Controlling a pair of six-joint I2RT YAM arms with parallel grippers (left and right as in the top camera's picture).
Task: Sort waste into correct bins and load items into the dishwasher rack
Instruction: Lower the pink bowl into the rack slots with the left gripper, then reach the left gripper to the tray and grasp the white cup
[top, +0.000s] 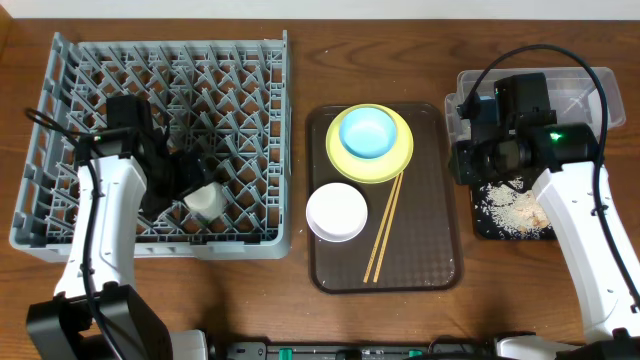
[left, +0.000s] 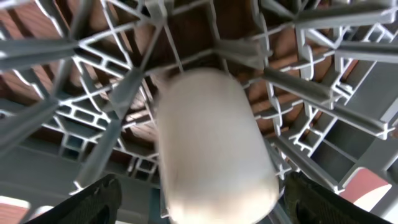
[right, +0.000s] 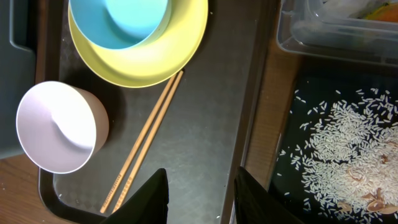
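My left gripper (left: 202, 186) is down among the upright pegs of the grey dishwasher rack (left: 323, 93), its fingers spread wide. The small white cup (left: 211, 149) lies on its side between them, resting in the lattice. There is a clear gap between the cup and the finger on one side. On the other side the finger is so near that I cannot tell whether it touches. From overhead, the cup sits in the near-right part of the rack, just to the right of this gripper.

My right gripper (right: 202, 177) is released and holds nothing. It hangs over the right rim of the brown serving tray (right: 217, 112).

- **To its left, on that tray:** the thin wooden chopsticks (right: 146, 146) lie side by side at a slant.
- **Farther left:** the pinkish-white bowl (right: 56, 124) stands upright.
- **Ahead and left:** the light blue bowl (right: 118, 18) sits in the round yellow plate (right: 180, 50), and the far tips of the chopsticks reach the plate's rim.
- **To its right:** the shallow black tray (right: 292, 186) rests on the wooden counter (top: 300, 290). Whitish rice crumbs (right: 348, 137) are scattered in it, with a few tan flakes among them.
- **Ahead and right:** the clear plastic tub (right: 323, 37) stands just beyond the black tray. What is in it is too blurred to name.
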